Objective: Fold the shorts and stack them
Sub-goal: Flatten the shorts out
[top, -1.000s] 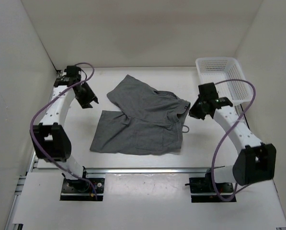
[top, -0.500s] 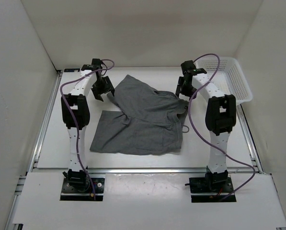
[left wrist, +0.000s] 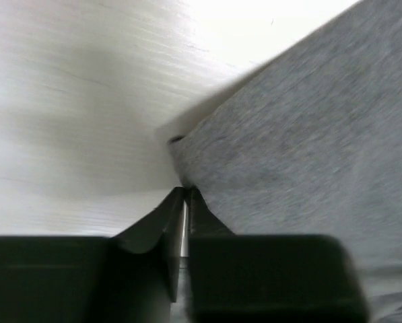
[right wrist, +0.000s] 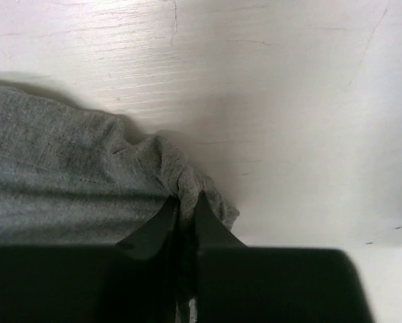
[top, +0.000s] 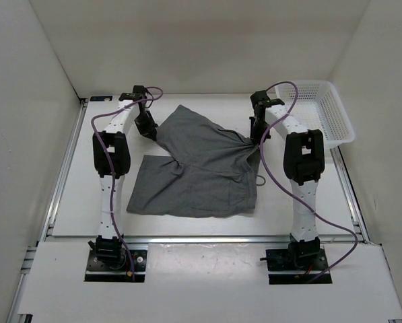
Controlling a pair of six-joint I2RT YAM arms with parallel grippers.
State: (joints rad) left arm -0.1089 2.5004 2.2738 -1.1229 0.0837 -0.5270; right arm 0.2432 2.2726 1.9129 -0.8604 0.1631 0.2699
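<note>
Holding, left: your left gripper (top: pixel 149 126) has its two fingers pressed together on the far left corner of the dark grey soft fabric shorts (top: pixel 201 168). From the left wrist camera you see only a sliver between the fingers (left wrist: pixel 170 222), with the hem corner caught right at the tips.

Holding, right: your right gripper (top: pixel 256 136) is closed on the far right edge of the shorts. From the right wrist camera, the fingers (right wrist: pixel 157 229) pinch a bunched, wrinkled fold of the grey cloth.

Shorts, place: you have them in the middle of the white table (top: pixel 86 195), between your two arms. The near part lies flat on the table. The far part lies loosely spread, and its far edge runs from a free corner beyond your left gripper to your right gripper.

Shorts, layout: the legs point left and the waist end lies to the right.

Drawstring: a thin grey drawstring (top: pixel 260 180) loops out onto the table at the right edge of the shorts, on the near side of your right gripper.

Basket: a white plastic mesh basket (top: pixel 308 85) sits in the far right corner, to the right of your right arm and apart from the shorts.

Count: one pair of shorts, one basket, two arms, two grippers, and one purple cable (top: pixel 275 171) looping along each arm.
</note>
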